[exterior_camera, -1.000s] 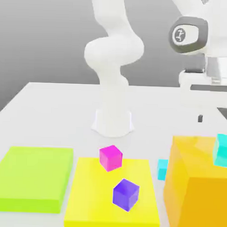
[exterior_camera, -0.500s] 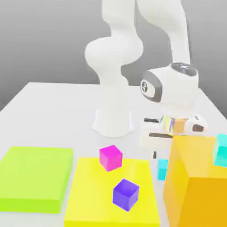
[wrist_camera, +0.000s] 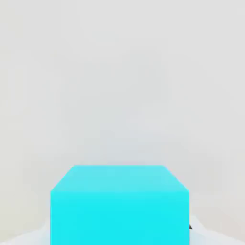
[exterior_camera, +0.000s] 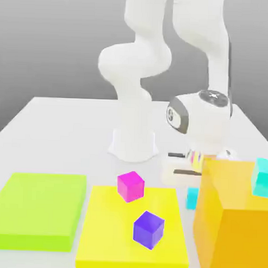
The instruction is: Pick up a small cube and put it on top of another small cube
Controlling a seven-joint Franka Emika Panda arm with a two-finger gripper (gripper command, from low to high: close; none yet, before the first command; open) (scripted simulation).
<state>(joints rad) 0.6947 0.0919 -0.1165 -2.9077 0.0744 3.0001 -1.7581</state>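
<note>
I am looking at the arm [exterior_camera: 160, 61] bending down over the white surface [exterior_camera: 60, 133] toward the exterior view's right, with its wrist housing [exterior_camera: 202, 125] hanging low just behind a tall orange block [exterior_camera: 228, 226]. The tool [exterior_camera: 193, 176] is sitting behind that block's near corner, so I am not seeing the fingertips directly there. The tool is closed down only partway, and in the hand view the small cyan cube [wrist_camera: 119, 206] is sitting right between where the fingers reach, close up against the camera. I am reading this as the tool gripping the small cyan cube.

In the exterior view I am seeing a sliver of the small cyan cube [exterior_camera: 192, 197] low on the surface, between the yellow slab [exterior_camera: 111, 233] and the orange block, directly under the wrist.

A magenta cube [exterior_camera: 130, 186] is resting at the far edge of the yellow slab, and a purple cube [exterior_camera: 148, 229] is sitting nearer the middle of the same slab, the two apart from each other. A greener turquoise cube [exterior_camera: 262, 177] is perched on top of the orange block at the exterior view's right edge. A flat lime-green slab [exterior_camera: 38, 209] is lying on the surface to the exterior view's left of the yellow one, with a narrow gap between them.
</note>
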